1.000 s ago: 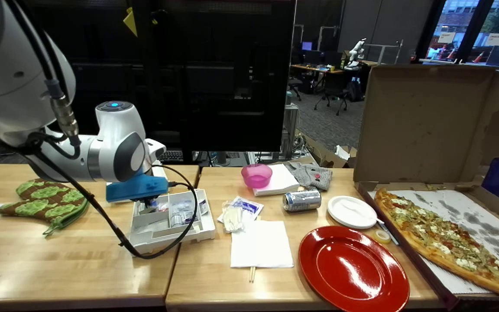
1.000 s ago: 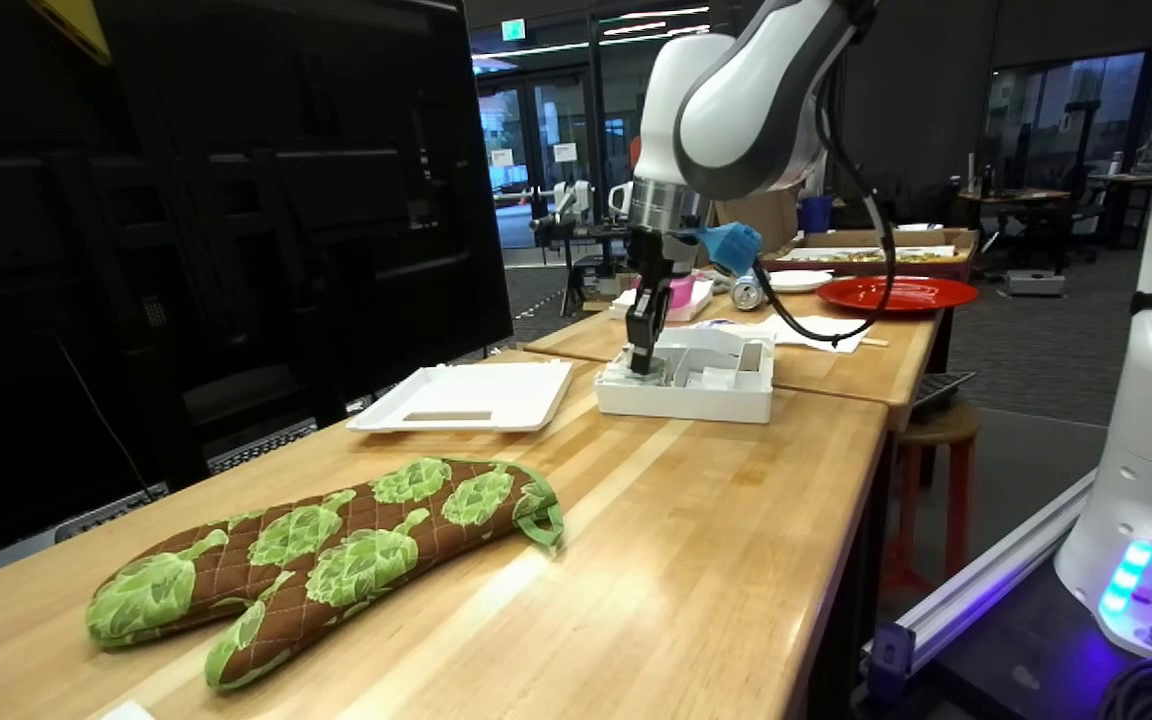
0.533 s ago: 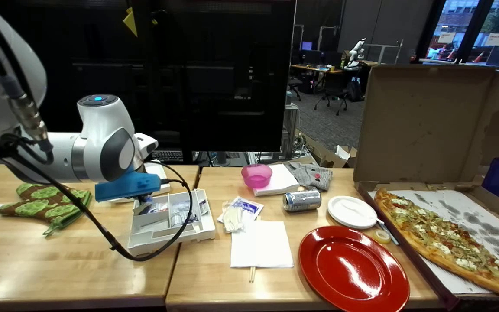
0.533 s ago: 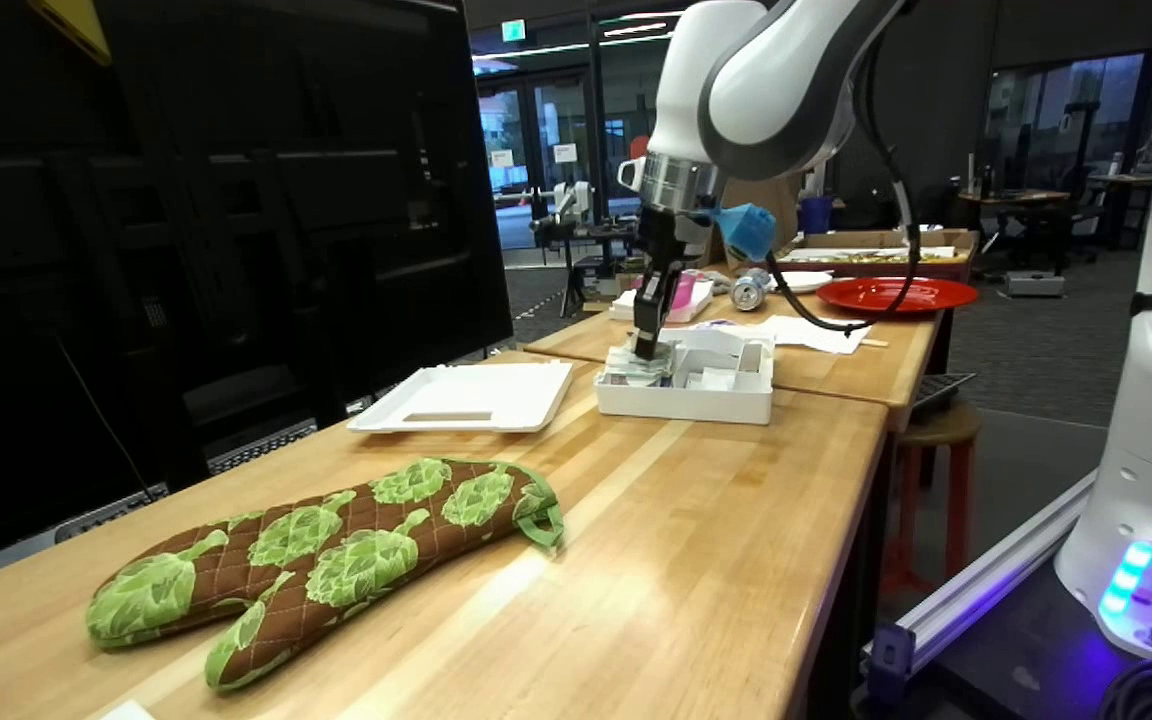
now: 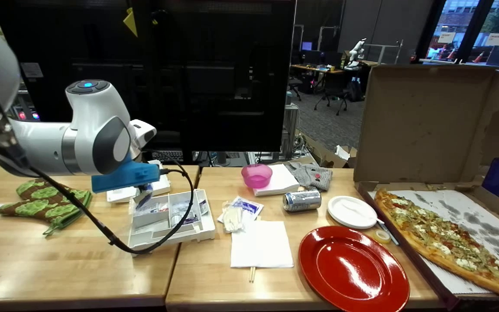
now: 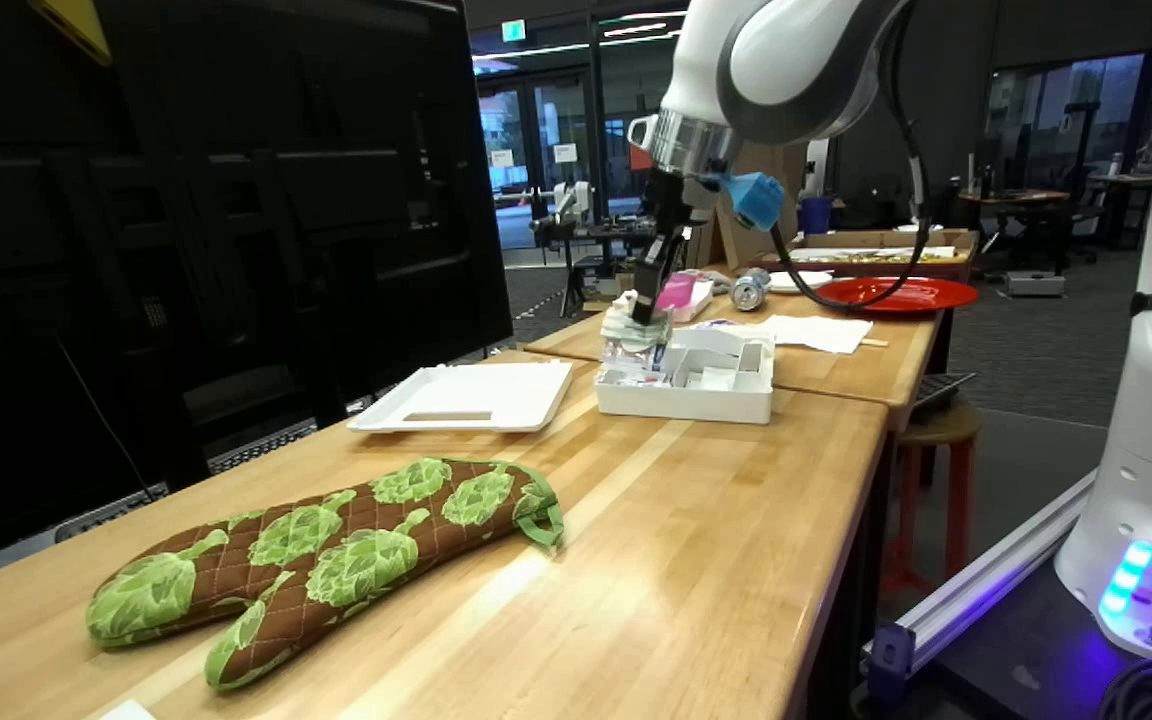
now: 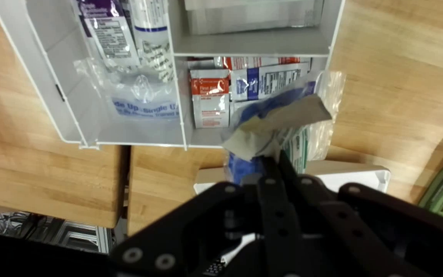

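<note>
Two pale wooden tabletops (image 5: 80, 273) meet at a seam, bearing one open brown cardboard pizza box (image 5: 427, 125) and one round, glossy red plate (image 5: 353, 264). One white plastic compartmented box (image 6: 686, 405) lies across the seam, near one flat white plastic lid (image 6: 481, 385) with a rectangular slot and one quilted brown-and-green oven mitt (image 6: 336, 545). The black gripper (image 7: 278, 163) has its fingers pinched on one loose bundle of clear, blue and beige packets (image 7: 279, 121); half a second ago the bundle sat lower in the box, and now it hangs higher, above the corner compartment and partly past the rim. The adjoining compartment holds one clear plastic bag (image 7: 144, 107), "Single U" legible in blue; in the corner one lie at least two orange-and-white sachets (image 7: 210, 100), one reading "First Aid", beside one blue-banded white sachet (image 7: 275, 80).
</note>
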Controlling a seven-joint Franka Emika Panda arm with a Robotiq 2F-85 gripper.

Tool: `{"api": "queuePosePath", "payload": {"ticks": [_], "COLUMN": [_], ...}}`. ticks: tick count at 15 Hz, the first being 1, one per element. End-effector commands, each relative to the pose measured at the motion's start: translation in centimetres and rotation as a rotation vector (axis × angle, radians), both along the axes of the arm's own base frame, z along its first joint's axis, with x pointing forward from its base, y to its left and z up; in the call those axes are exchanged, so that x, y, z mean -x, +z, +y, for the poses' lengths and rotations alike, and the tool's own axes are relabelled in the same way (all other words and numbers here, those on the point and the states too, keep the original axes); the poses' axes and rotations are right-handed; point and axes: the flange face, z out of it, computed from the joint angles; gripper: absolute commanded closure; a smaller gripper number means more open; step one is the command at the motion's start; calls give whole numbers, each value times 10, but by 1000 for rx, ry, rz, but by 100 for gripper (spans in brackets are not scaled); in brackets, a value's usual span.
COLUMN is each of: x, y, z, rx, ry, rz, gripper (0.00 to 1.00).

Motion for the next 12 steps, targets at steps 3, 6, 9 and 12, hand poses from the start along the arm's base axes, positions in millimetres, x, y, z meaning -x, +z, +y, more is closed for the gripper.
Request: {"api": "queuePosePath", "payload": {"ticks": [3, 6, 9, 12], "x": [9, 6, 3, 1], "y": [38, 52, 61, 65], "z": [-27, -50, -82, -118], "rx": [-51, -88, -128, -170], "ry": [-38, -80, -134, -183], "rz": [-87, -117, -135, -145], "gripper": [99, 99, 99, 99]}}
